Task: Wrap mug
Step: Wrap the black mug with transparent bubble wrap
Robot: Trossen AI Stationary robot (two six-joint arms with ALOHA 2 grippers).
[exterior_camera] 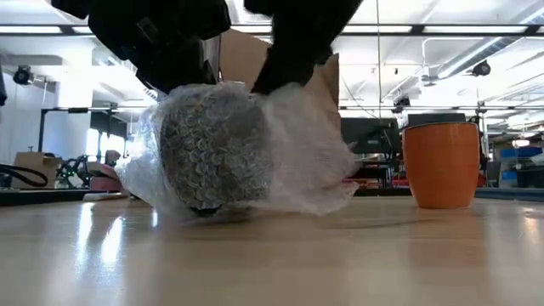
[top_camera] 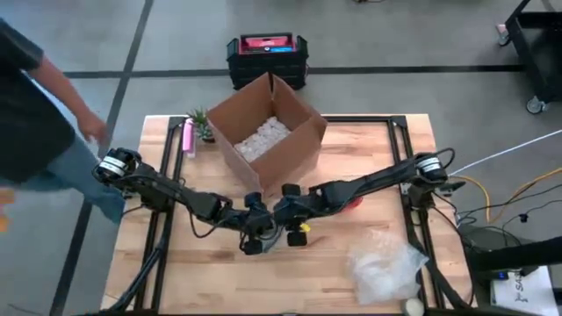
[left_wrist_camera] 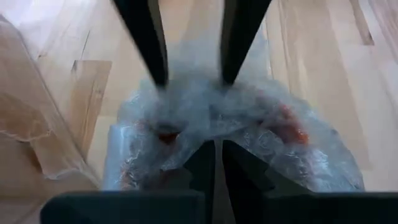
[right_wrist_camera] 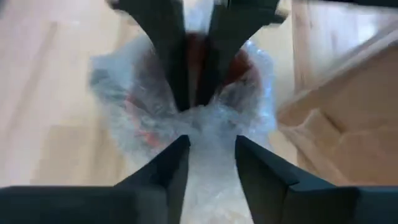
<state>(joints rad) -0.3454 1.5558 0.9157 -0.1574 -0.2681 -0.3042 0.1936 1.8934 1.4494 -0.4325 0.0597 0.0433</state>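
A mug bundled in clear bubble wrap [exterior_camera: 225, 157] lies on the table's middle, red showing through the wrap [left_wrist_camera: 289, 127]. My left gripper [left_wrist_camera: 217, 158] is shut on the wrap on top of the bundle. My right gripper [right_wrist_camera: 211, 152] faces it from the other side, open, with a ridge of wrap between its fingers. In the high view the two grippers [top_camera: 256, 228] [top_camera: 288, 215] meet over the bundle and hide it. A bare orange mug [exterior_camera: 440, 161] stands upright on its base to the right. My left gripper pinches a gathered bunch of bubble wrap [right_wrist_camera: 194, 102] on top of the bundle between its two fingers, coming slanting down from the table's left. The bundle rests on the table. My right gripper's fingertips [left_wrist_camera: 158, 78] touch the wrap's top on either side of a raised ridge [right_wrist_camera: 211, 134], slanting down from the right; whether they clamp it, I cannot tell.
An open cardboard box [top_camera: 268, 132] with white filling stands behind the grippers. A pink bottle [top_camera: 187, 138] and a small plant [top_camera: 202, 123] are at the far left. Loose bubble wrap [top_camera: 386, 268] lies near the front right. A person [top_camera: 35, 114] stands at the table's left.
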